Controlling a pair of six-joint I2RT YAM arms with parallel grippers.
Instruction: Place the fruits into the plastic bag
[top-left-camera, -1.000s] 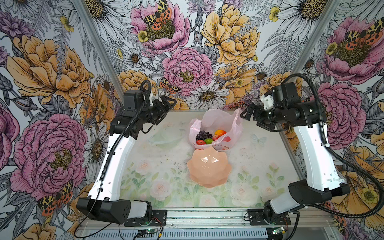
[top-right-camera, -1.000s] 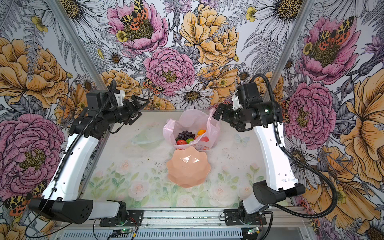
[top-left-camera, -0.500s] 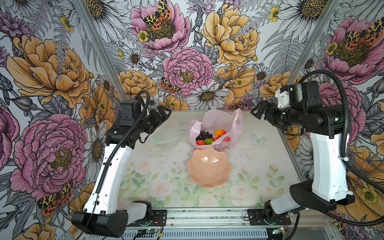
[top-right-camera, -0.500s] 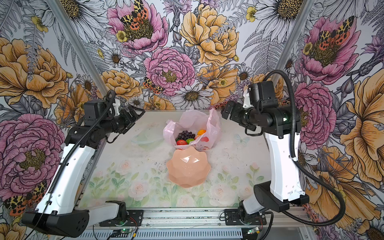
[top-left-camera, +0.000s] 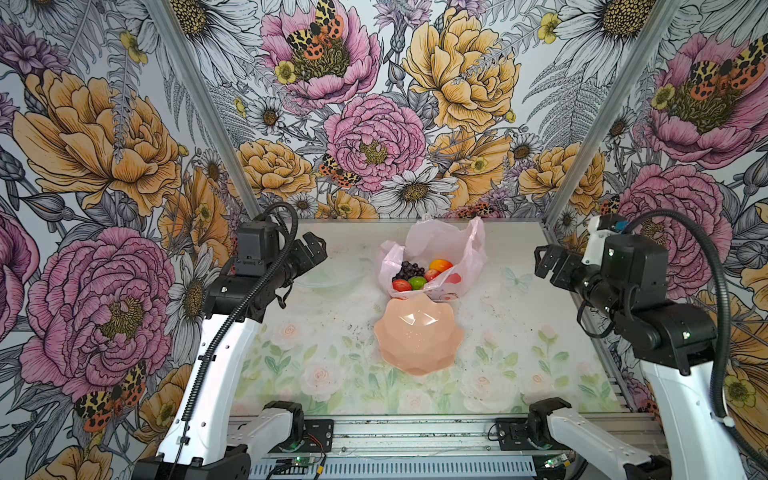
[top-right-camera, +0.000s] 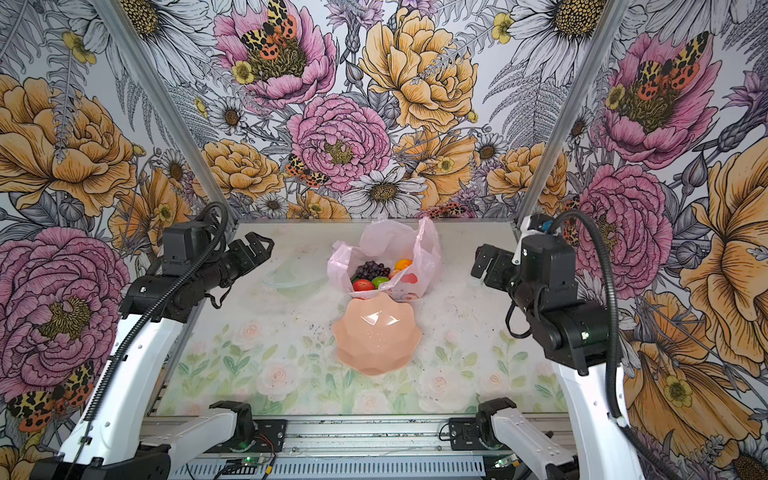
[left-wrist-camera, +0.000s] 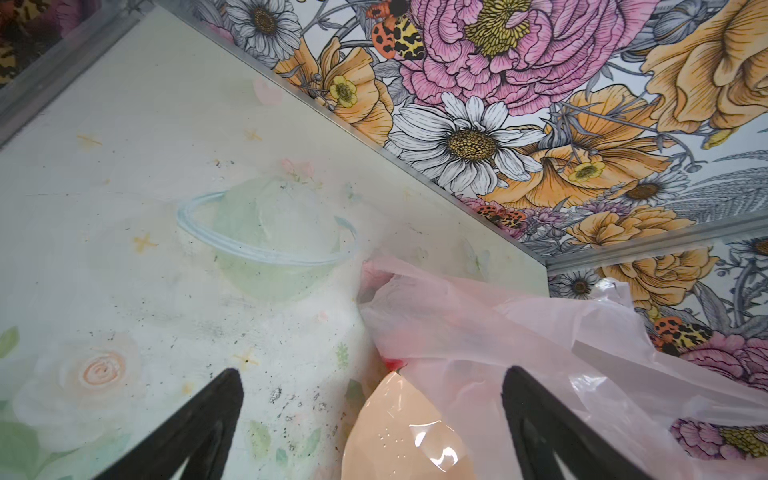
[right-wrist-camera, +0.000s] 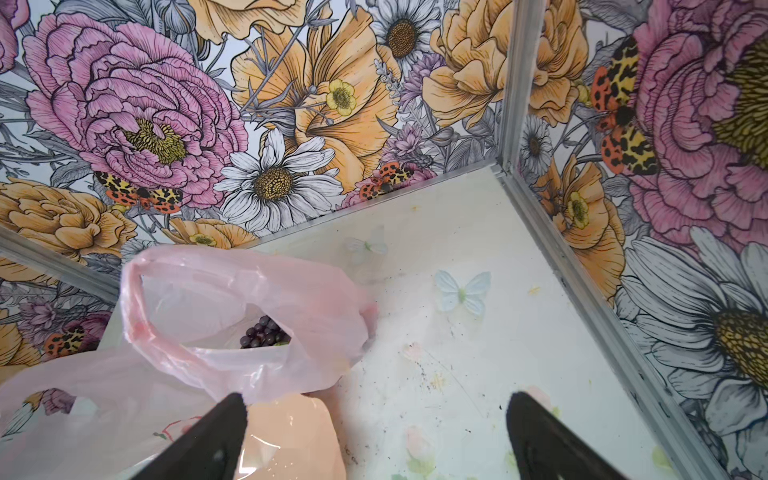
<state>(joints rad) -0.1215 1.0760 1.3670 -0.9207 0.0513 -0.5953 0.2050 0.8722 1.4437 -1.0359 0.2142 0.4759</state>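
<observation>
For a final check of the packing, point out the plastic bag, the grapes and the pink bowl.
plastic bag (top-left-camera: 434, 241), in a top view, on its raised back wall.
grapes (top-left-camera: 409, 270), in a top view, on the middle of the bunch.
pink bowl (top-left-camera: 417, 345), in a top view, on its bare inside.

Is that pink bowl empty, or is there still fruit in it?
Empty: in both top views the peach-pink bowl shows only its bare faceted inside. The fruits sit in the plastic bag behind it.
</observation>
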